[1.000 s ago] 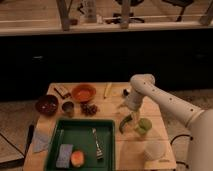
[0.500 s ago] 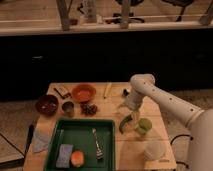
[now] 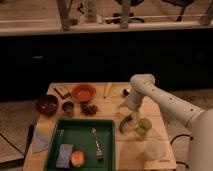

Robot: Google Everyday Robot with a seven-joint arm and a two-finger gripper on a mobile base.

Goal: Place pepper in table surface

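The pepper (image 3: 125, 123), small, dark green and curved, lies on the light wooden table surface (image 3: 131, 152) between the green tray (image 3: 82, 121) and a light-green cup (image 3: 144, 125). My gripper (image 3: 128, 107) hangs just above and behind the pepper on the white arm that reaches in from the right. It is open and holds nothing; a small gap separates it from the pepper.
The tray holds a fork (image 3: 96, 143), a sponge (image 3: 64, 155) and an orange fruit (image 3: 77, 158). Behind it stand an orange bowl (image 3: 83, 92), a dark bowl (image 3: 46, 105), a small cup (image 3: 68, 108), grapes (image 3: 90, 108) and a pale yellow item (image 3: 107, 90). A clear cup (image 3: 154, 149) stands front right.
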